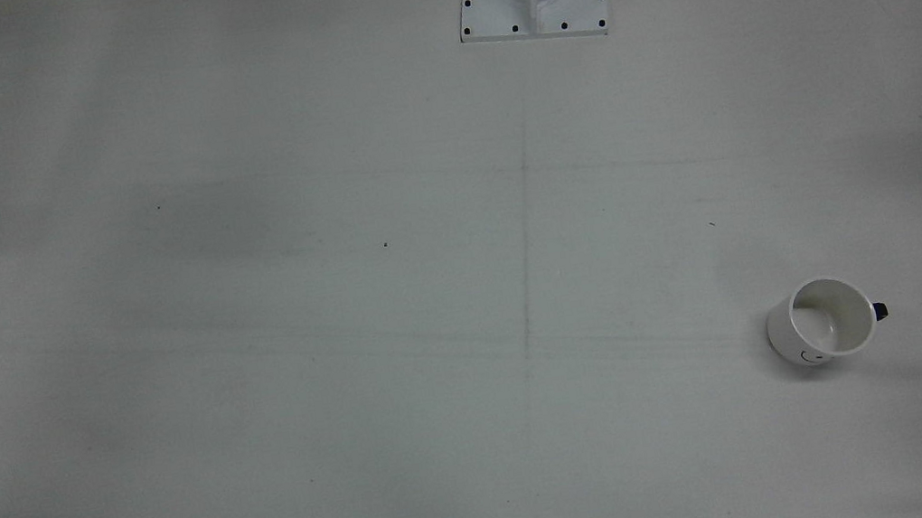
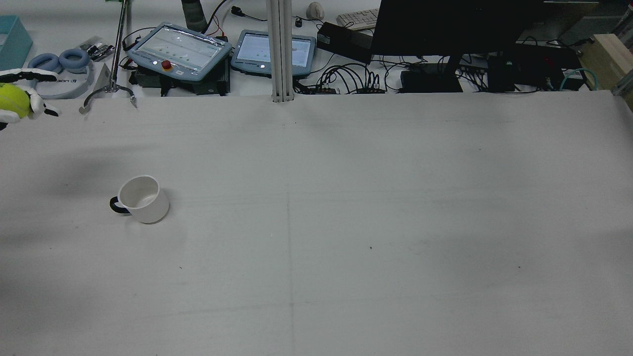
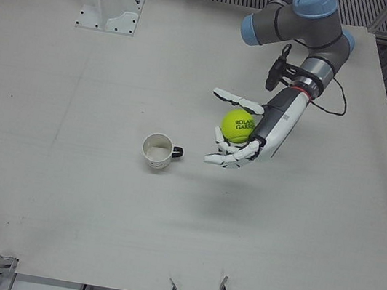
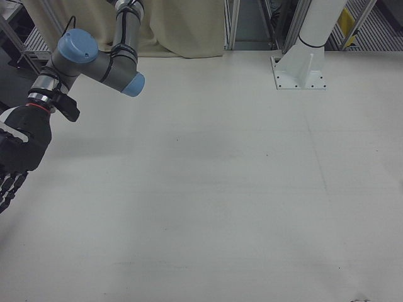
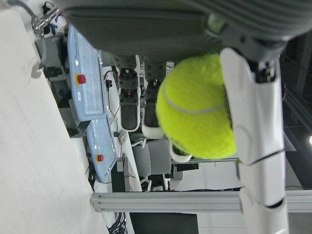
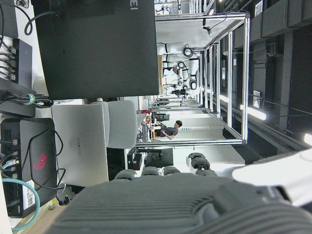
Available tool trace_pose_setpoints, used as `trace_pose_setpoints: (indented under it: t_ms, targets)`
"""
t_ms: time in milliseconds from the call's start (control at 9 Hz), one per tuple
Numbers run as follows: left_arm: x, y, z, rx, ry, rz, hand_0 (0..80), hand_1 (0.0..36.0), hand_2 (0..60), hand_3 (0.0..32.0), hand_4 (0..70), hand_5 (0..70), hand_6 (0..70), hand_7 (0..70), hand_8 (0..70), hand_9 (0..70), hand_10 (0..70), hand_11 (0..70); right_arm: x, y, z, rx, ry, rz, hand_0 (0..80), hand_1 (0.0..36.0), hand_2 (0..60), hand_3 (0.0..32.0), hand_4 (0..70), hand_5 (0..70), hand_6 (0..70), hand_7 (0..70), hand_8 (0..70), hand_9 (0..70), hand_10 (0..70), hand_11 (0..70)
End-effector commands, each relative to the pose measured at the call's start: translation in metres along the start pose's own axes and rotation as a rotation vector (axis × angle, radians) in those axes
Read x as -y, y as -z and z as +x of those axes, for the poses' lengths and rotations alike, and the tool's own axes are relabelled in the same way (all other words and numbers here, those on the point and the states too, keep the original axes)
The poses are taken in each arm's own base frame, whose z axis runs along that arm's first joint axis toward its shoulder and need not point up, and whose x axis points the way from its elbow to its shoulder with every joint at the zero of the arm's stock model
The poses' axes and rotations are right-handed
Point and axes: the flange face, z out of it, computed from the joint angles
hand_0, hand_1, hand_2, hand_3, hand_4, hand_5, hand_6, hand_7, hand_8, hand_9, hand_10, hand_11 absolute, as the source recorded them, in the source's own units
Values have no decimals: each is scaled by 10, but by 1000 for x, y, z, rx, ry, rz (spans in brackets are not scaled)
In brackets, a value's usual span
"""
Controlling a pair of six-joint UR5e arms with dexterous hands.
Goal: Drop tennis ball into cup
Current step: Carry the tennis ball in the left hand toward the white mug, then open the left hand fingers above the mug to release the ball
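Left hand (image 3: 243, 134), white-fingered with a dark palm, is clamped on the fuzzy yellow-green tennis ball (image 3: 238, 126); its fingers wrap the ball from above and below in the left-front view, and the left hand view shows a white finger pressed against the felt. I hold it raised above the pale grey tabletop (image 3: 96, 203), off to the handle side of the white ceramic cup with a dark handle (image 3: 157, 151), near it but not yet over its mouth.

Right hand (image 4: 16, 157), dark-backed, hangs at the edge of the right-front view, well away from the work. I cannot tell whether its fingers are apart or together; it carries nothing that I can see.

Step in hand, as I judge it: carry phase, ball secured, not yet aligned. Next move calls for shifting the left hand sideways until the ball sits directly above the upright, empty cup, then lowering close to the rim before spreading the fingers, since a drop from height could bounce out or tip the cup.

Tabletop is bare apart from the cup and faint pencil lines. Beyond its far edge in the rear view: two teach pendants (image 2: 178, 50), a dark monitor (image 2: 445, 24), tangled cables, blue headphones (image 2: 59, 62).
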Motion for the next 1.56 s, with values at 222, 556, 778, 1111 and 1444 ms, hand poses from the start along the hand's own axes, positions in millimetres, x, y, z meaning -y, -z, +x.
trace_pose_setpoints:
  t_ms: [222,556,778,1111,1444]
  targets:
    - [-4,-62,-129,173,59,-46,517,95,37,0,237,207,700,700,460,596,228,339,0,0,0,0,0,-1,0,0,0,0,0,0,0,0,0,0,0,0]
    - [-9,-68,-163,222,75,-64,518,93,46,0,232,219,700,700,444,564,212,317,0,0,0,0,0,-1,0,0,0,0,0,0,0,0,0,0,0,0]
    - [1,-67,-167,238,74,-56,475,110,72,0,156,95,328,180,118,104,57,92,0,0,0,0,0,-1,0,0,0,0,0,0,0,0,0,0,0,0]
    - [4,-67,-168,239,72,-58,434,81,112,0,116,77,284,42,75,36,6,16,0,0,0,0,0,-1,0,0,0,0,0,0,0,0,0,0,0,0]
    - [-2,-59,-103,136,48,-71,426,80,118,0,109,72,268,42,69,32,2,10,0,0,0,0,0,1,0,0,0,0,0,0,0,0,0,0,0,0]
